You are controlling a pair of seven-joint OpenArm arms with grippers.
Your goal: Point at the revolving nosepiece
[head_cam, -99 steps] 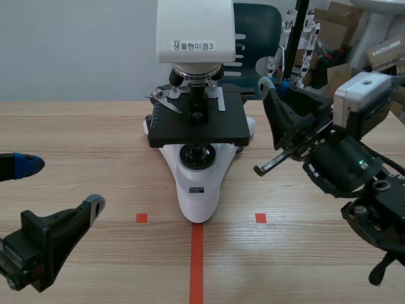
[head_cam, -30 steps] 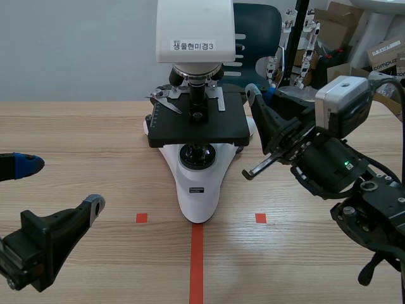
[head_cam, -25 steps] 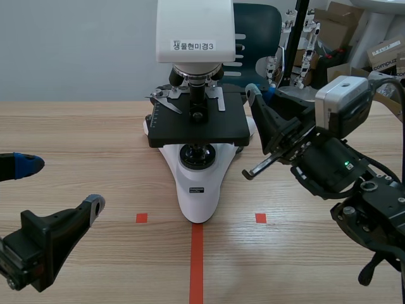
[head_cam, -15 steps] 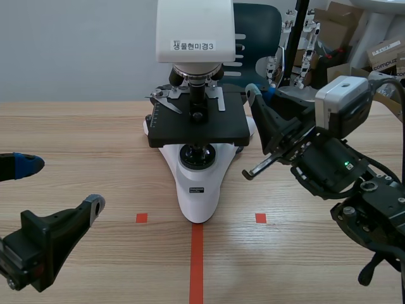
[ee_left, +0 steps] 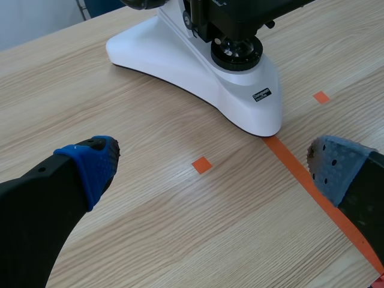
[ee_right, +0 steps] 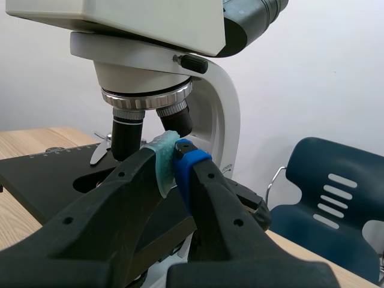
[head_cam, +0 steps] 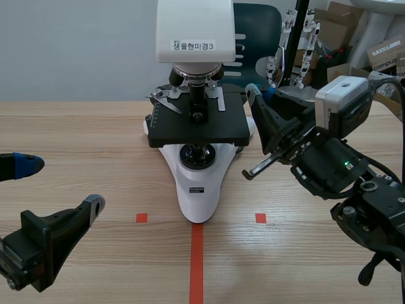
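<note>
R end effector (ee_right: 174, 155) closed, near nosepiece (ee_right: 146, 90)

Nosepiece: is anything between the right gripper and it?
Nothing visible does. The right gripper, shut, sits beside the stage with open air up to the nosepiece; only the objectives hang under it.

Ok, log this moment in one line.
right end effector: shut, aimed at revolving nosepiece, not touching | left end effector: open, near microscope base

Left jaws wide apart above wooden table (ee_left: 150, 240), white microscope base (ee_left: 192, 78) ahead, orange tape line (ee_left: 303, 177) meeting it
</note>
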